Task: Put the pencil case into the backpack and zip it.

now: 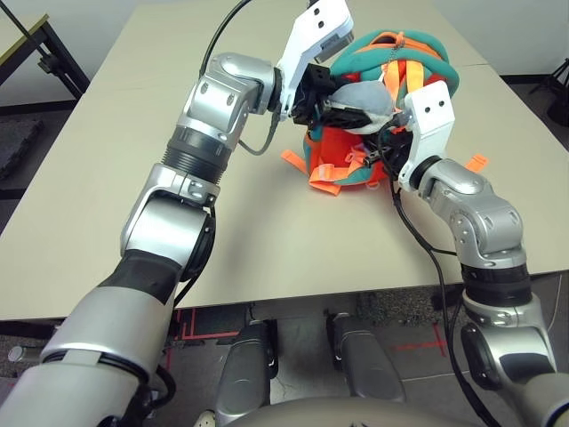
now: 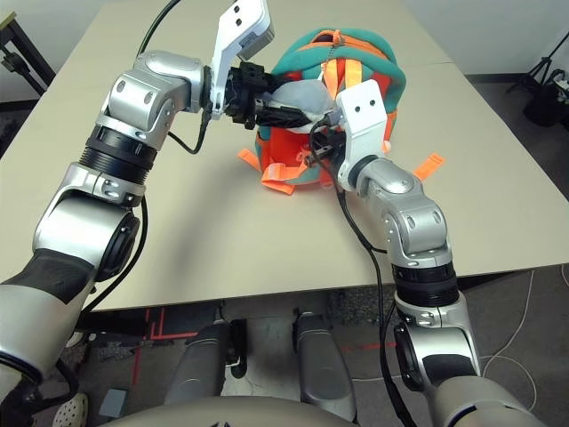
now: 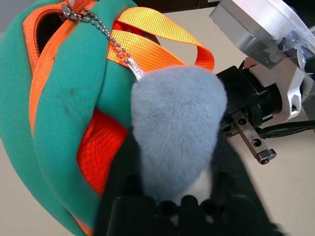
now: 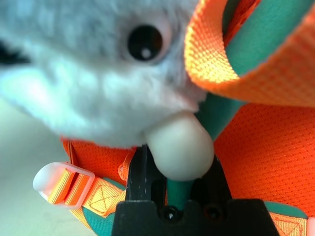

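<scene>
Backpack (image 1: 382, 107) sitting at far middle of table (image 1: 133, 133), both grippers crowding its near face. Grey plush toy (image 3: 177, 128) held between left gripper's fingers. Right gripper (image 4: 172, 196) pressing in from other side, straps (image 1: 324, 178) trailing loose beneath. Wide bare tabletop lying open left and near.

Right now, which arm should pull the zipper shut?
Left, probably: left pincer grips the grey plush toy chained to the zipper pull; right pincer clamps the backpack by its teal trim.
</scene>
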### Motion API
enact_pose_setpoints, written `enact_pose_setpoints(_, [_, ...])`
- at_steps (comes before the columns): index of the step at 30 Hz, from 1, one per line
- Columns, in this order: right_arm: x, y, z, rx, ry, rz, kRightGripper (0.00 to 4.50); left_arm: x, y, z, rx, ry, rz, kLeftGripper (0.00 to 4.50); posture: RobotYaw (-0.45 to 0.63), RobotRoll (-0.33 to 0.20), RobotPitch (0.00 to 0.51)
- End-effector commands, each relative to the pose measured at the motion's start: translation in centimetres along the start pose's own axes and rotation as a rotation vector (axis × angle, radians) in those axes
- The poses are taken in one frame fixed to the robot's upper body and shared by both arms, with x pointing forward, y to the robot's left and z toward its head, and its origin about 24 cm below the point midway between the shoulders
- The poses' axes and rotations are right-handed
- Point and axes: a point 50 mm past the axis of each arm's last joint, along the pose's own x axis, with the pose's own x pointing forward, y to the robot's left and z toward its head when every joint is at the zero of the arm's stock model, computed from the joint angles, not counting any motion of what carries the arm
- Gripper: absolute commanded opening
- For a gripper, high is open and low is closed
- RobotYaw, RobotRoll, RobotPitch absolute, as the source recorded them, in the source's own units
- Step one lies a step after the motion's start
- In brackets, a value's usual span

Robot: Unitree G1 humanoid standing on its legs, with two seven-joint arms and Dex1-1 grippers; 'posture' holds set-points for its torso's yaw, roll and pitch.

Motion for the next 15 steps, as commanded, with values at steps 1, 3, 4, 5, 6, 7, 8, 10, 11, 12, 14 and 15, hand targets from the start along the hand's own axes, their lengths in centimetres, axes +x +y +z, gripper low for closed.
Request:
enact_pose_setpoints(1, [0.3, 0.5, -1.2, 0.022, 0.052, 0.027, 0.19, -0.5, 0.3, -0.2, -0.02, 0.006, 0.018, 0.64, -0.16, 0.0, 0.136])
enact_pose_setpoints(3, [0.2, 0.4, -1.2, 0.021, 0.053, 0.025, 0.19, -0.7, 0.4, -0.2, -0.03, -0.003, 0.023, 0.4, -0.16, 0.0, 0.136])
enact_pose_setpoints(4, [0.2, 0.3, -1.2, 0.02, 0.054, 0.024, 0.19, -0.9, 0.5, -0.1, -0.034, -0.008, 0.029, 0.4, -0.16, 0.0, 0.139])
enact_pose_setpoints(5, [0.2, 0.3, -1.2, 0.018, 0.056, 0.023, 0.19, -1.2, 0.6, 0.0, -0.037, -0.019, 0.038, 0.4, -0.16, 0.0, 0.141])
enact_pose_setpoints(6, [0.1, 0.3, -1.3, 0.018, 0.058, 0.023, 0.19, -1.5, 0.7, 0.2, -0.041, -0.032, 0.047, 0.4, -0.16, 0.0, 0.142])
enact_pose_setpoints(7, [0.1, 0.3, -1.3, 0.018, 0.058, 0.023, 0.19, -1.8, 0.9, 0.5, -0.044, -0.044, 0.055, 0.4, -0.16, 0.0, 0.142])
enact_pose_setpoints(8, [0.1, 0.3, -1.3, 0.018, 0.058, 0.023, 0.19, -2.2, 1.0, 0.8, -0.044, -0.058, 0.06, 0.4, -0.16, 0.0, 0.144])
enact_pose_setpoints(10, [0.1, 0.3, -1.3, 0.018, 0.058, 0.022, 0.19, -2.9, 1.2, 1.4, -0.046, -0.081, 0.075, 0.4, -0.16, 0.0, 0.145])
enact_pose_setpoints(11, [0.1, 0.3, -1.3, 0.018, 0.059, 0.022, 0.19, -3.4, 1.4, 1.5, -0.038, -0.083, 0.092, 0.4, -0.16, 0.0, 0.145])
enact_pose_setpoints(12, [0.1, 0.3, -1.3, 0.018, 0.059, 0.023, 0.19, -3.7, 1.5, 1.6, -0.032, -0.082, 0.104, 0.4, -0.16, 0.0, 0.145])
enact_pose_setpoints(14, [0.1, 0.3, -1.4, 0.018, 0.061, 0.023, 0.19, -4.4, 1.7, 1.6, -0.029, -0.079, 0.128, 0.4, -0.16, 0.0, 0.145])
enact_pose_setpoints(15, [0.2, 0.4, -1.4, 0.018, 0.061, 0.024, 0.19, -4.9, 1.9, 1.5, -0.033, -0.077, 0.142, 0.4, -0.16, 0.0, 0.145])
